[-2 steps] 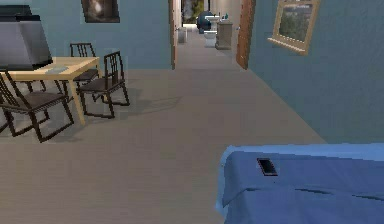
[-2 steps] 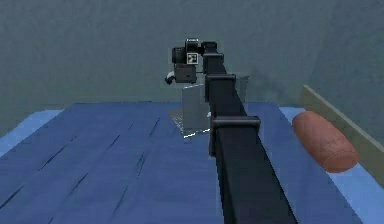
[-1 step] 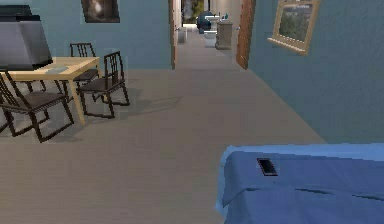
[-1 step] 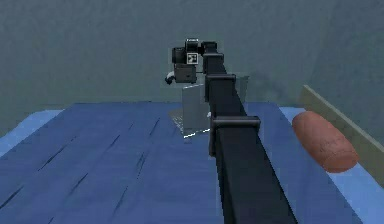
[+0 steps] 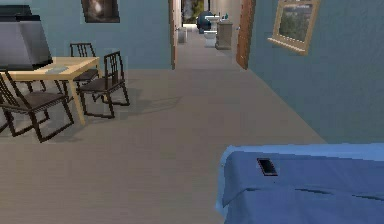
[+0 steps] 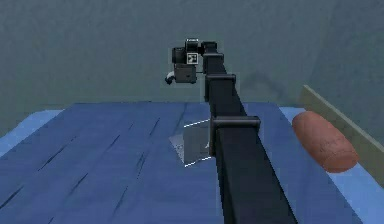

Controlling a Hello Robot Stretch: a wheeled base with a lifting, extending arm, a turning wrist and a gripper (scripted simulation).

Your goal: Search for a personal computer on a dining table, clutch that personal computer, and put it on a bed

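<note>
Over a blue bed point(image 6: 90, 150) the dark arm reaches out, and the gripper point(image 6: 173, 76) at its far end stands against the bare teal wall, holding nothing. A pale, thin folded thing shaped like an open personal computer point(image 6: 195, 145) lies on the bed against the arm's left flank, well short of the gripper. In the forward view a light wooden dining table point(image 5: 62, 70) stands at the far left, with a dark boxy thing point(image 5: 22, 45) on it. The bed's corner point(image 5: 300, 185) fills that view's lower right, with a small dark flat thing point(image 5: 267, 166) on it.
Dark chairs point(image 5: 105, 85) ring the dining table. A doorway point(image 5: 205, 40) opens at the back middle, and a framed window is set in the right wall. A reddish-brown pillow point(image 6: 322, 140) lies at the bed's right end. Bare grey floor point(image 5: 170, 130) spreads between table and bed.
</note>
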